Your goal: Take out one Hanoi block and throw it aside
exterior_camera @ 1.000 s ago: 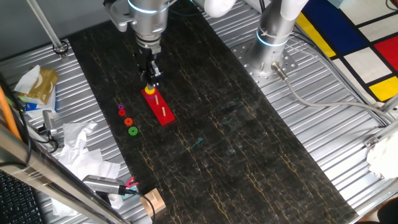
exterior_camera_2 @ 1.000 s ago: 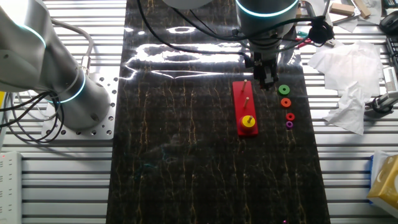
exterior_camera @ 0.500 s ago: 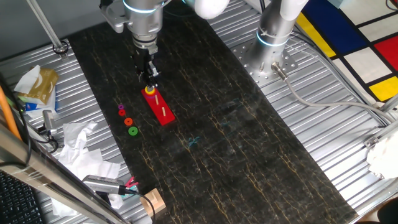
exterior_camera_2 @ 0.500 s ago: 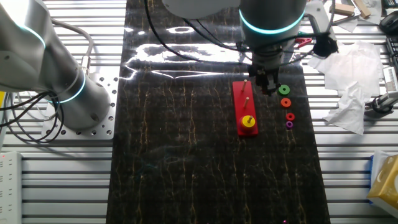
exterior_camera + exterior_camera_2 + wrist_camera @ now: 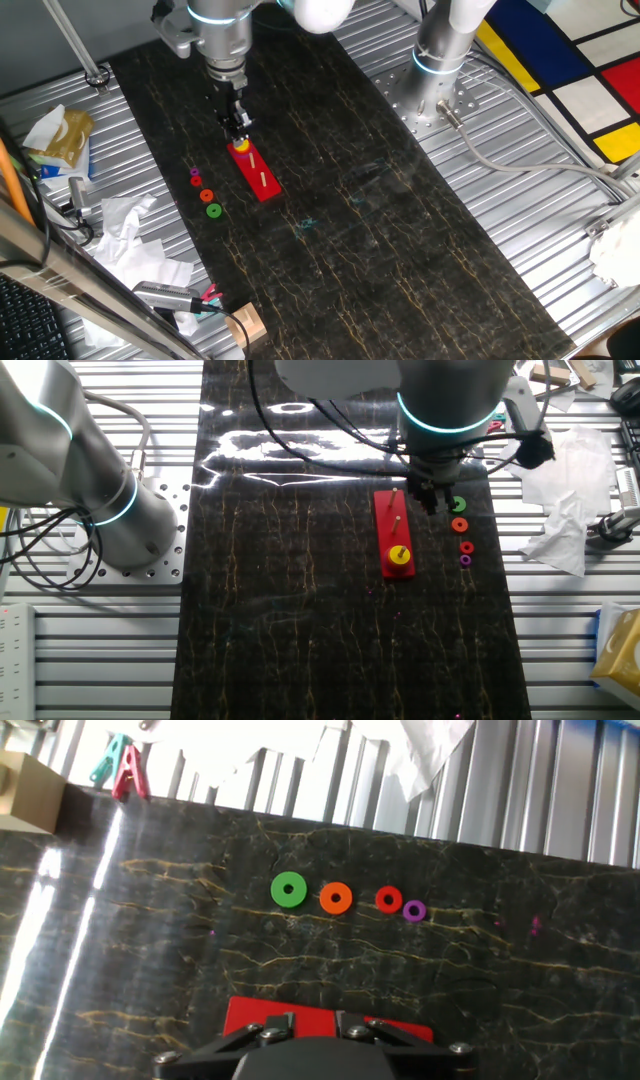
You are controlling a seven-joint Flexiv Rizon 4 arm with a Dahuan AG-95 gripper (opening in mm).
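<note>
The yellow Hanoi block (image 5: 240,146) sits on a peg at one end of the red base (image 5: 257,174). It also shows in the other fixed view (image 5: 400,554) on the base (image 5: 393,520). My gripper (image 5: 237,124) hangs above the base without touching the block, and holds nothing. In the other fixed view my gripper (image 5: 432,501) is between the base and the green ring (image 5: 458,505). In the hand view my gripper (image 5: 314,1014) has a small gap between its fingers, with the red base (image 5: 250,1015) showing below. The yellow block is hidden there.
Green (image 5: 289,889), orange (image 5: 336,898), red (image 5: 388,899) and purple (image 5: 414,910) rings lie in a row on the dark mat beside the base. Crumpled paper (image 5: 130,235) and clips lie off the mat, and a wooden block (image 5: 245,325) lies on its edge. A second arm's base (image 5: 440,60) stands behind.
The arm has swung a little sideways and the gripper has come slightly lower over the base. The rings and the yellow block have not moved.
</note>
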